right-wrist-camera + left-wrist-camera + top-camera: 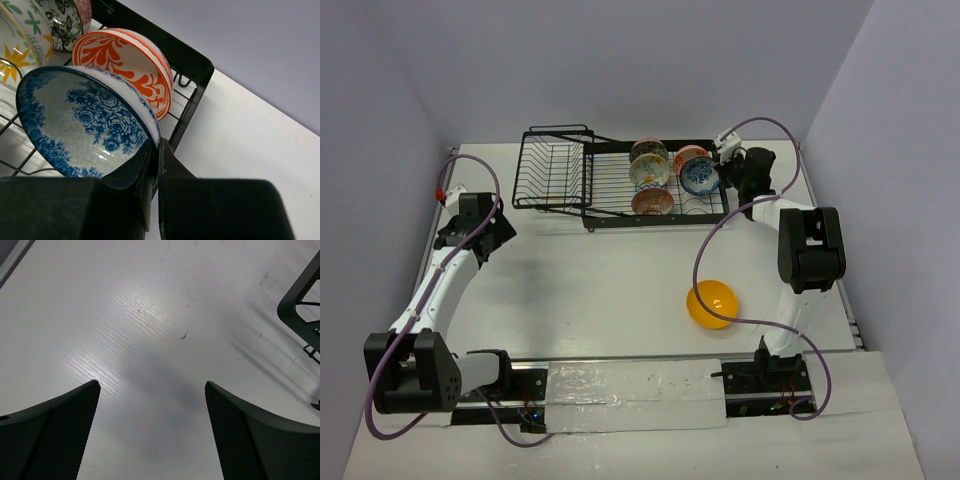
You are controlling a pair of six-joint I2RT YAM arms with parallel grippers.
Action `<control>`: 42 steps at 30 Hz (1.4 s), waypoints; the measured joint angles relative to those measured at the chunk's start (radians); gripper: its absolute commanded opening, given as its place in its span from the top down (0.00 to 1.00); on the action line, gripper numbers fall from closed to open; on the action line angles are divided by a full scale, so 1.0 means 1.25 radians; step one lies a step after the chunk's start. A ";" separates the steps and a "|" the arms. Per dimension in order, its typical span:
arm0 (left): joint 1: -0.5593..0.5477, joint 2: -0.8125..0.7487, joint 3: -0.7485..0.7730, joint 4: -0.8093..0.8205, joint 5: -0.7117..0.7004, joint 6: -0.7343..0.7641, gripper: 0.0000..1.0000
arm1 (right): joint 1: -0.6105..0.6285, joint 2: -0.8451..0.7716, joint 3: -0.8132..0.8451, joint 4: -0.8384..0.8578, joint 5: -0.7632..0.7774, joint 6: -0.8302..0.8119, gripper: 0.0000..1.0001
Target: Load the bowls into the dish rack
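- right gripper (156,151) clamped on the blue floral bowl (85,120) rim, orange-red bowl (125,60) just past the fingertips
- left gripper (152,387) wide open over the table (150,315), dish rack (286,304) corner off right of the fingers

In the top view the middle of the table (600,290) is open; only the yellow bowl (711,304) stands there, right of centre. The rack (552,170) bars the upper middle. Its left half is free; its right half is packed with bowls (651,172), and the right gripper (722,174), closed on the blue bowl (699,177), blocks the right end.
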 measured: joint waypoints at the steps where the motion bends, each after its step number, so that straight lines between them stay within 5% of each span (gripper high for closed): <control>1: 0.000 -0.001 0.000 0.000 0.000 0.000 0.09 | 0.000 0.000 0.000 0.000 -0.002 -0.005 1.00; 42: 0.001 -0.022 0.000 0.010 0.017 0.003 0.06 | 0.081 0.058 -0.118 0.339 0.120 -0.208 1.00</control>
